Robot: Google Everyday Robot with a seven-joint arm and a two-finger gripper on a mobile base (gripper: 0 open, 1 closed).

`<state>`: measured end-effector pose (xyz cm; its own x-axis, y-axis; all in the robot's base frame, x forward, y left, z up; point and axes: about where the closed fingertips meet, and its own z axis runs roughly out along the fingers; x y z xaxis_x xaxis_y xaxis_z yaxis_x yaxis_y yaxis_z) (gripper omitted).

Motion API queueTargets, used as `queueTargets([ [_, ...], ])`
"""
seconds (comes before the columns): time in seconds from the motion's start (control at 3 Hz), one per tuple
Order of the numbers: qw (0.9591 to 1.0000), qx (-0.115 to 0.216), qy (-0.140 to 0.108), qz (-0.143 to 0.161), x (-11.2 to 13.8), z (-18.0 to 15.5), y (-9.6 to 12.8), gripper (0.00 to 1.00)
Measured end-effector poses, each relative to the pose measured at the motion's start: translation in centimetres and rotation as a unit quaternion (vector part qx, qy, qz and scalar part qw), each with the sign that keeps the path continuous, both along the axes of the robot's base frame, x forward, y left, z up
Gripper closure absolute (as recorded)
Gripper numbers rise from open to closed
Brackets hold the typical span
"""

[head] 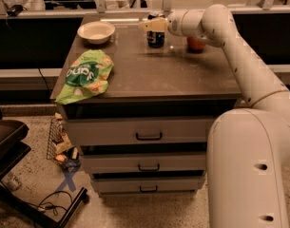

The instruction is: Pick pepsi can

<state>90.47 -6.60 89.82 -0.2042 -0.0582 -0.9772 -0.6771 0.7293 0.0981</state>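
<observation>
The pepsi can (155, 38) is a small dark blue can standing upright at the back of the brown cabinet top (149, 75). My gripper (152, 24) reaches in from the right on the white arm and sits at the can's upper part, crossing in front of it. The top of the can is partly hidden behind the gripper. Whether the gripper touches the can does not show.
An orange-red apple (196, 44) sits just right of the can, behind the arm. A white bowl (96, 32) stands at the back left. A green chip bag (85, 75) lies on the left front. Drawers are below the top; a black cart stands at the lower left.
</observation>
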Motion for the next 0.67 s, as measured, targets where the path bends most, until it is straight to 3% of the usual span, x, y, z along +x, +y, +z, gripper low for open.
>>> queueTargets([
  [0.33,1.0,-0.003,0.005,-0.003,-0.16,-0.85,-0.11,0.17],
  [0.67,1.0,-0.003,0.006,-0.001,-0.13,-1.1,0.36,0.49],
])
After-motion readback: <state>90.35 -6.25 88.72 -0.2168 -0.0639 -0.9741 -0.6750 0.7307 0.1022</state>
